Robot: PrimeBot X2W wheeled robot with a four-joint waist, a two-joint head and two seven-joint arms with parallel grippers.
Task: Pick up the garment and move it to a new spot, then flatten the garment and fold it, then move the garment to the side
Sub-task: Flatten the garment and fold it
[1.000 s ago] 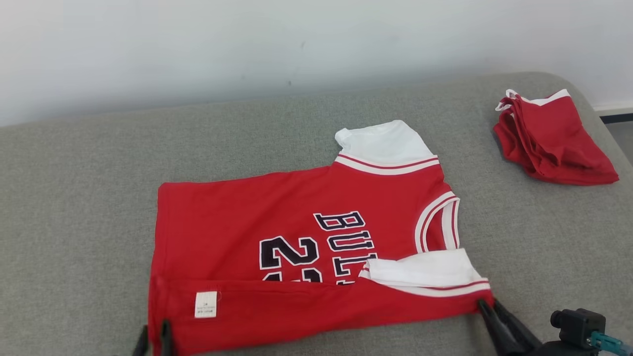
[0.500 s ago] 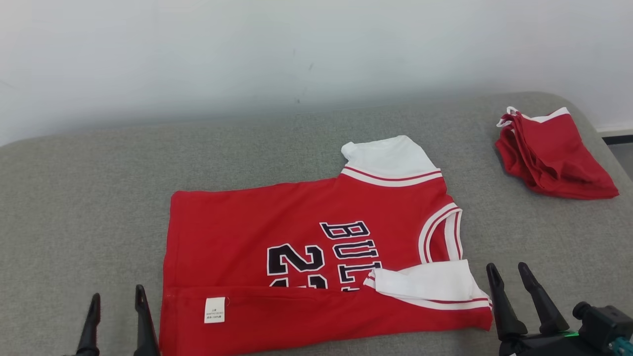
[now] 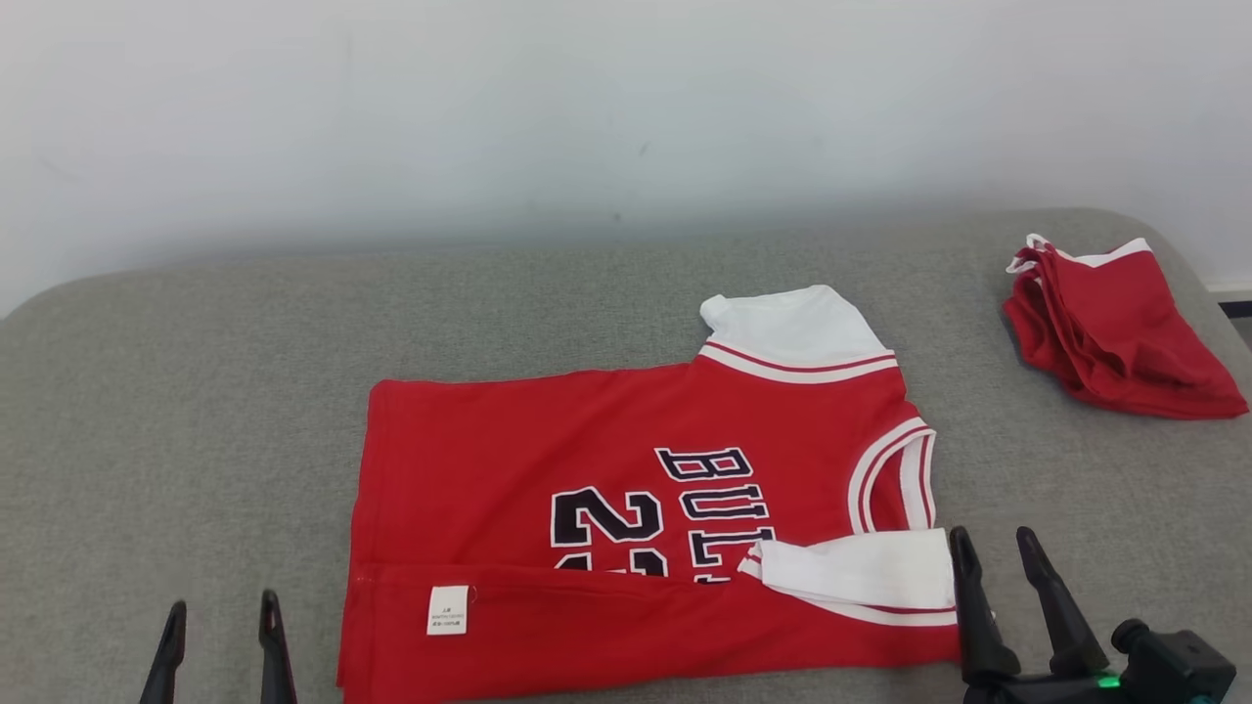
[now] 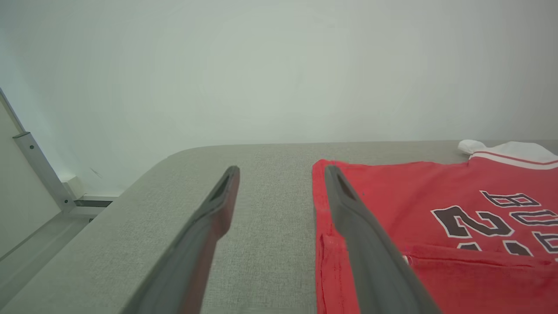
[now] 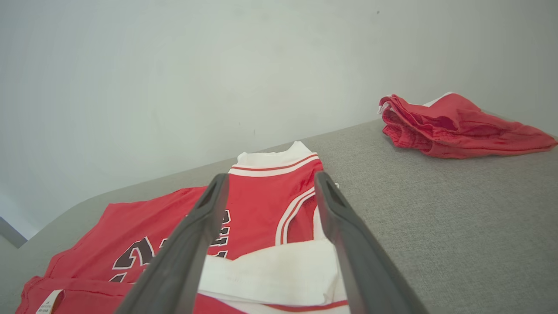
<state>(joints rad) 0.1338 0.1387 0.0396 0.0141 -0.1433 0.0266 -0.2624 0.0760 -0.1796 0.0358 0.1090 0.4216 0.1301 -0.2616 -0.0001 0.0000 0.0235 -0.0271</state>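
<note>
one red jersey [image 3: 509, 460], one red bundle [image 3: 1125, 337]

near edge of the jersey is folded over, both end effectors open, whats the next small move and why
Probably reach both arms forward to the far edge of the jersey: the left end effector and right end effector stand open, holding nothing, the near strip already lies folded over the number, and the far white sleeve lies unfolded.

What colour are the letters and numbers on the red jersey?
Black, outlined in white. The jersey lettering shows best in the head view.
</note>
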